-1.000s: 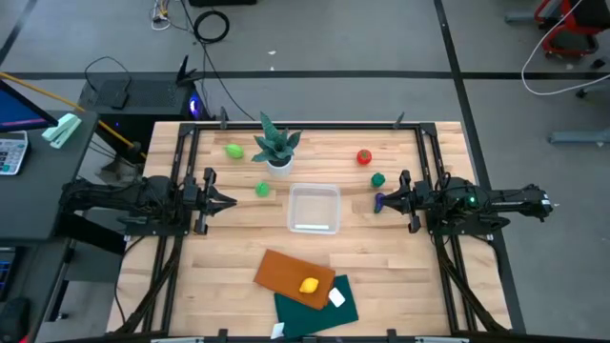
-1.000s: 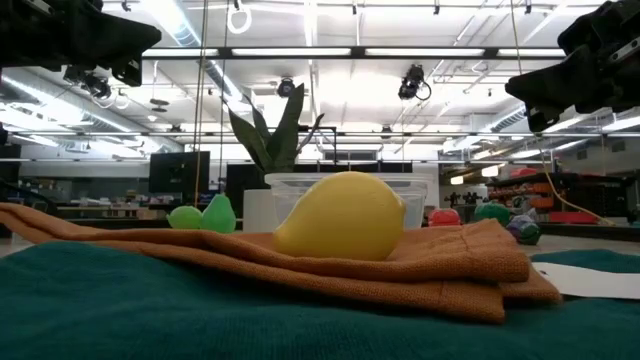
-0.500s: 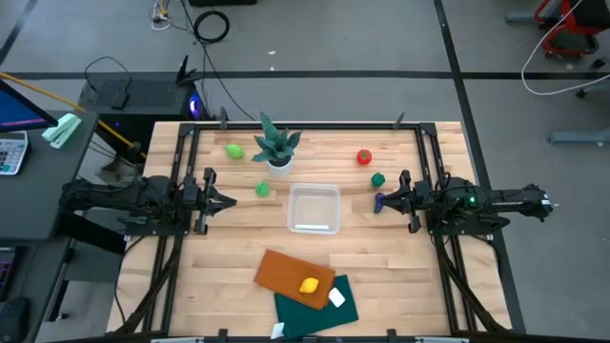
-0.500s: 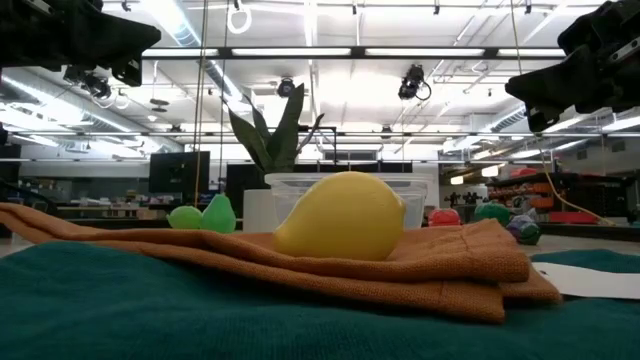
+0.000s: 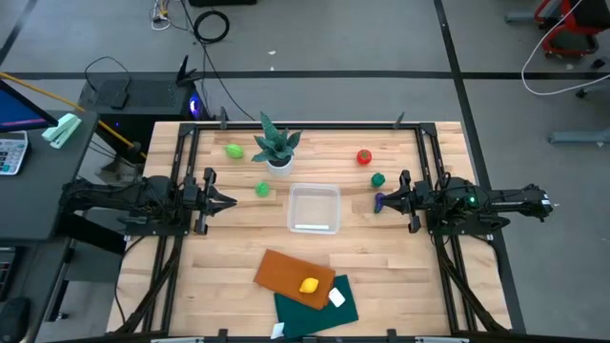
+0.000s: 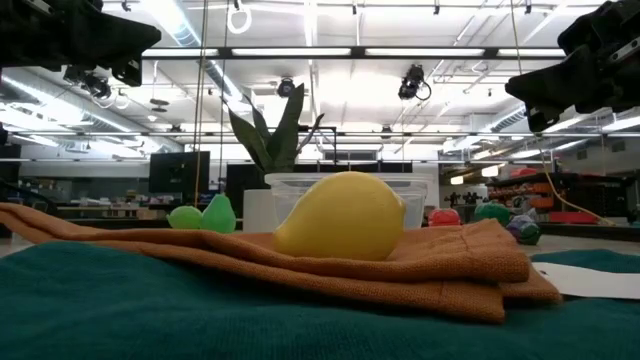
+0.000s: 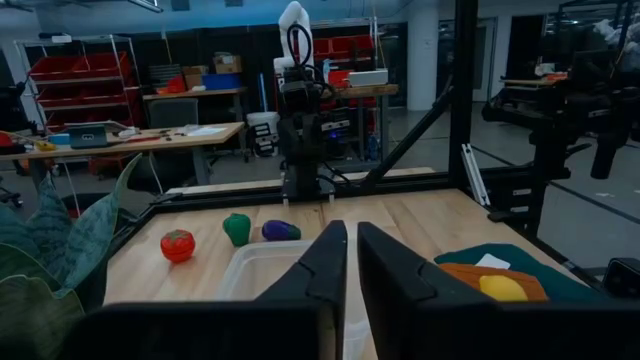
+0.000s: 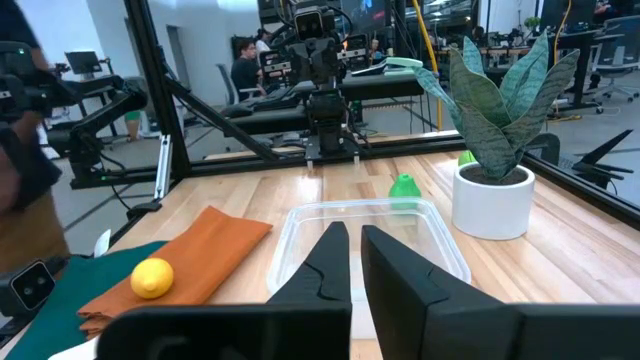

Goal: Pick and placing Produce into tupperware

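Observation:
The clear tupperware (image 5: 314, 208) sits mid-table with nothing in it. Around it lie two light green pieces (image 5: 233, 151) (image 5: 262, 190), a red one (image 5: 364, 157), a dark green one (image 5: 378, 179) and a purple one (image 5: 380, 201). The yellow piece (image 5: 309, 285) rests on an orange-brown cloth. My left gripper (image 5: 229, 201) hovers left of the tub and my right gripper (image 5: 385, 200) hovers right of it, above the purple piece. Both are shut, raised off the table and hold nothing (image 7: 352, 250) (image 8: 355, 250).
A potted spiky plant (image 5: 276, 148) stands just beyond the tub's far left corner. The orange-brown cloth (image 5: 291, 276) overlaps a dark green cloth (image 5: 319, 303) with a white tag near the table's near edge. Black frame rails run along the table's sides.

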You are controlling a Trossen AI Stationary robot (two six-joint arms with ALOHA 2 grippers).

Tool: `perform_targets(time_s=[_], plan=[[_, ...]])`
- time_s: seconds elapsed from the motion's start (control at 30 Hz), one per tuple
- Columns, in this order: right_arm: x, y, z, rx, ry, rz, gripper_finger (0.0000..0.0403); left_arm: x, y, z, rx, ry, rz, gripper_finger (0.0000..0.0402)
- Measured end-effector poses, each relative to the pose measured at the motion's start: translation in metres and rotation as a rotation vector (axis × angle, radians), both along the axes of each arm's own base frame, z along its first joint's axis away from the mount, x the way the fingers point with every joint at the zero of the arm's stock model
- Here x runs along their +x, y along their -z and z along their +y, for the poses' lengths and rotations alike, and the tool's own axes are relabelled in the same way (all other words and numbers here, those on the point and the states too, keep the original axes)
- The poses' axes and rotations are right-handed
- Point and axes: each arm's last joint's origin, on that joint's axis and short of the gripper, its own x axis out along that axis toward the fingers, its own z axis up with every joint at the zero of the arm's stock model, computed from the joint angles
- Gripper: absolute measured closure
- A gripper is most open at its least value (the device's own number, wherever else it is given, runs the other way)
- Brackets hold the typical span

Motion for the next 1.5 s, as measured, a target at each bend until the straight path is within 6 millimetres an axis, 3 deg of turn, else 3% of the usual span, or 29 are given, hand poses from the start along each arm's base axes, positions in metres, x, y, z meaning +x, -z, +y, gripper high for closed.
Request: perform_targets(time_s=[1.5], plan=[[0.0000, 0.0001, 0.0000, 0.000, 0.000, 0.000, 0.0403, 0.0000, 0.0000, 0.0000, 0.000, 0.000, 0.000, 0.0371]])
